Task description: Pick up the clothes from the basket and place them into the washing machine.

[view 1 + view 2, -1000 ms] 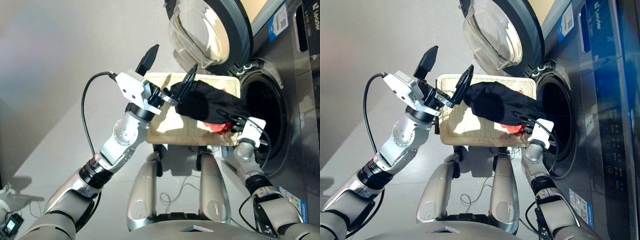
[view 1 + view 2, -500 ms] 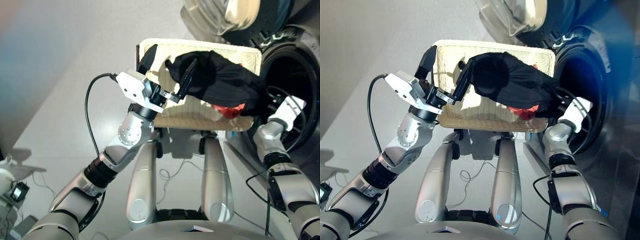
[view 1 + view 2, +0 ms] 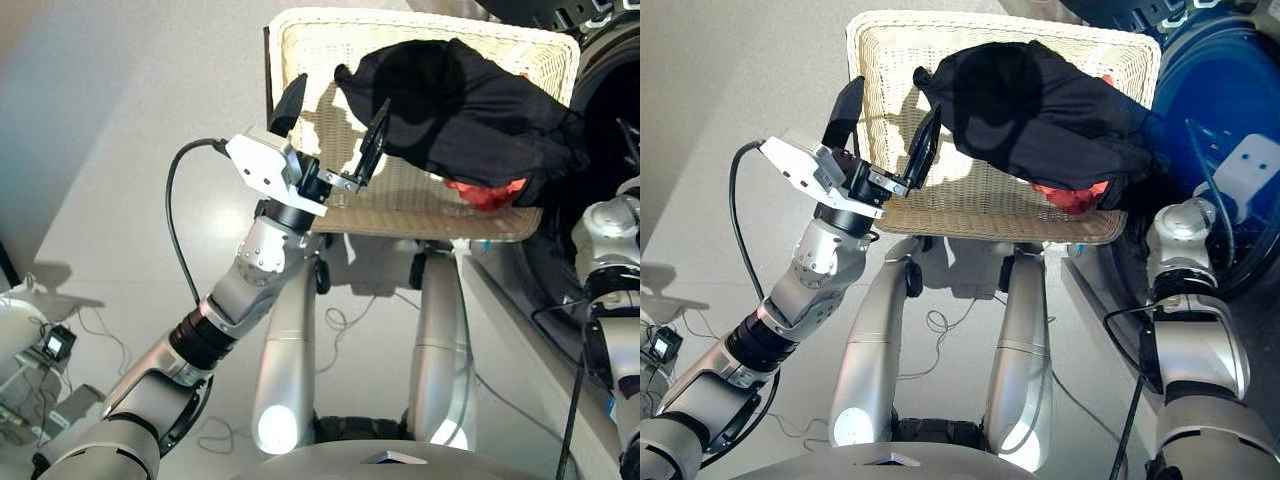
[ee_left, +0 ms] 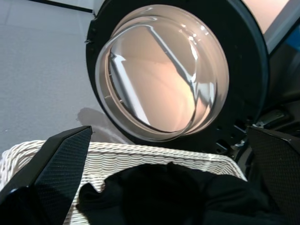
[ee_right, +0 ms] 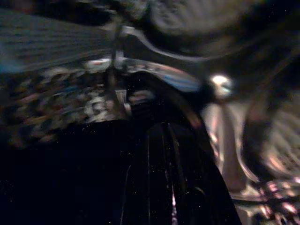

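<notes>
The cream wicker basket (image 3: pixel 310 50) stands in front of me. A black garment (image 3: pixel 460 100) lies spread across it, its right end reaching toward the washing machine (image 3: pixel 1225 110). A coral red garment (image 3: pixel 485 192) peeks out from under the black one. My left gripper (image 3: pixel 338 98) is open over the basket's left part, one finger at the black cloth's left edge, holding nothing. In the left wrist view the open porthole door (image 4: pixel 161 70) rises behind the basket rim (image 4: pixel 140 157). My right wrist (image 3: pixel 1185 225) is at the drum mouth. The right wrist view is dark and blurred.
The machine's dark front fills the right side. On the floor at the lower left lie loose cables (image 3: pixel 95 325) and a white device (image 3: pixel 20 340). A black cable (image 3: pixel 180 230) loops off my left arm.
The camera has tilted down, so the basket now sits higher in the picture. My right arm has drawn toward the drum, and the black garment lies more stretched out to the right.
</notes>
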